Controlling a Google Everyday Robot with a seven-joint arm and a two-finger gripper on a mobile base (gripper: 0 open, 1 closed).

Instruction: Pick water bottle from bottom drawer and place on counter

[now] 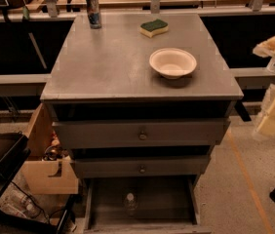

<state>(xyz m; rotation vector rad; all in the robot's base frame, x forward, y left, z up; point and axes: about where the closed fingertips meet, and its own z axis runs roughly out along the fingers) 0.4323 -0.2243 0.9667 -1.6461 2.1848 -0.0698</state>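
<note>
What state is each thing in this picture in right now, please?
bottom drawer: pulled open.
water bottle: standing upright inside the bottom drawer.
two upper drawers: shut.
bowl: upright and empty on the counter.
can: upright at the counter's far left corner.
sponge: lying flat, green side up.
gripper: at the right edge beside the cabinet, away from the drawer.

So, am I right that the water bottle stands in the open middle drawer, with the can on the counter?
Not quite: the camera view shows the water bottle in the open bottom drawer, not the middle one. The can is on the counter; the hand is at the picture's right edge.
</note>
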